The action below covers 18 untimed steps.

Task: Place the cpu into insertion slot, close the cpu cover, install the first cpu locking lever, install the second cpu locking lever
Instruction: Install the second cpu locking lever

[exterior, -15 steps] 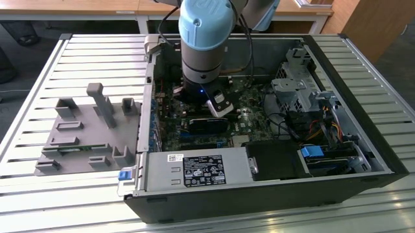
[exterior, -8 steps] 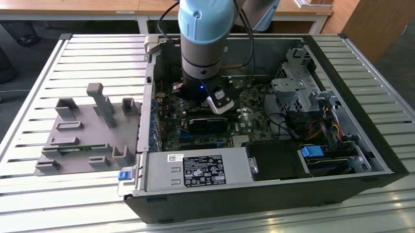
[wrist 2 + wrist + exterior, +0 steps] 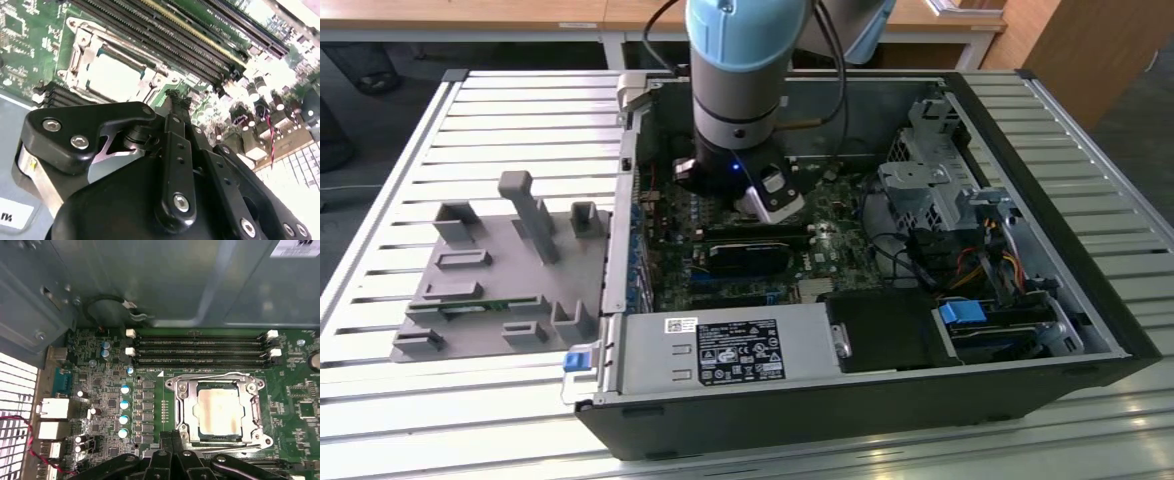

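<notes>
The cpu (image 3: 218,411) sits flat in the insertion slot (image 3: 186,412) on the green motherboard (image 3: 295,400), its pale silver top showing through the square window of the cpu cover (image 3: 220,379), which lies down over the socket. In the first wrist view the slot is at about 4 o'clock from the picture's middle, just beside the four long black memory slots (image 3: 200,346) that run at its 12 o'clock side. In the second wrist view the cpu (image 3: 112,77) shows as a bright square, with the memory slots (image 3: 165,37) beyond it.

The gripper (image 3: 176,97) hangs just above the board, its tips near the edge of the socket frame. The fingers (image 3: 172,107) are drawn narrow, close together, and hold nothing.

In the exterior view the arm (image 3: 740,70) reaches down into the open computer case (image 3: 854,420), which lies on a slatted counter (image 3: 400,140); a grey fixture block (image 3: 507,270) rests at the case's 9 o'clock side.
</notes>
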Each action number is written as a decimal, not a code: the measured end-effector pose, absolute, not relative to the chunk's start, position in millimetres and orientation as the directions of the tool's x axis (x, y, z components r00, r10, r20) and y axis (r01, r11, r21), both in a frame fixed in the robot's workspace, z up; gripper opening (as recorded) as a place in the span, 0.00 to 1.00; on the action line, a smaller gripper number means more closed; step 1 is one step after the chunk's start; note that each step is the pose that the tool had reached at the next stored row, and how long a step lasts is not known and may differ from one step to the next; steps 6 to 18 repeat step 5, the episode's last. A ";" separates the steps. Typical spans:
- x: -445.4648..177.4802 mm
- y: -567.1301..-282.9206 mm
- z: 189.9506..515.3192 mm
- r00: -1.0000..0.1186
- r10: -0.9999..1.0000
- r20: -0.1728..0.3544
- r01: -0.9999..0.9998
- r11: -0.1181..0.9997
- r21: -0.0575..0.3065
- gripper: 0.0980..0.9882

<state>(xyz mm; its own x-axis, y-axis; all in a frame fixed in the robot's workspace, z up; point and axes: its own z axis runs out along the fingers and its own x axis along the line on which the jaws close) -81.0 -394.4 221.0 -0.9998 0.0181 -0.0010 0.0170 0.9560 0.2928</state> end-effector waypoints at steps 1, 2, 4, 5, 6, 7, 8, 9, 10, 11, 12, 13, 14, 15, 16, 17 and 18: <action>-81.0 -394.4 223.2 -1.000 0.018 -0.001 0.017 0.956 0.294 0.01; -81.0 -394.4 224.7 -1.000 0.018 -0.001 0.017 0.956 0.294 0.01; -81.0 -394.4 226.1 -1.000 0.018 -0.001 0.017 0.955 0.295 0.01; -80.9 -394.3 226.2 -1.000 0.018 -0.001 0.017 0.955 0.296 0.01; -80.9 -394.3 226.2 -1.000 0.018 -0.001 0.017 0.955 0.296 0.01; -80.9 -394.3 226.2 -1.000 0.018 -0.001 0.017 0.955 0.296 0.01; -80.9 -394.3 226.2 -1.000 0.018 -0.001 0.017 0.955 0.296 0.01; -80.9 -394.3 226.2 -1.000 0.018 -0.001 0.017 0.955 0.296 0.01; -80.9 -394.3 226.2 -1.000 0.018 -0.001 0.017 0.955 0.296 0.01; -80.9 -394.3 226.2 -1.000 0.018 -0.001 0.017 0.955 0.296 0.01; -80.9 -394.3 226.2 -1.000 0.018 -0.001 0.017 0.955 0.296 0.01; -80.9 -394.3 226.2 -1.000 0.018 -0.001 0.017 0.955 0.296 0.01; -80.9 -394.3 226.2 -1.000 0.018 -0.001 0.017 0.955 0.296 0.01; -80.9 -394.3 226.2 -1.000 0.018 -0.001 0.017 0.955 0.296 0.01; -80.9 -394.3 226.2 -1.000 0.018 -0.001 0.017 0.955 0.296 0.01; -80.9 -394.3 226.2 -1.000 0.018 -0.001 0.017 0.955 0.296 0.01; -80.9 -394.3 226.2 -1.000 0.018 -0.001 0.017 0.955 0.296 0.01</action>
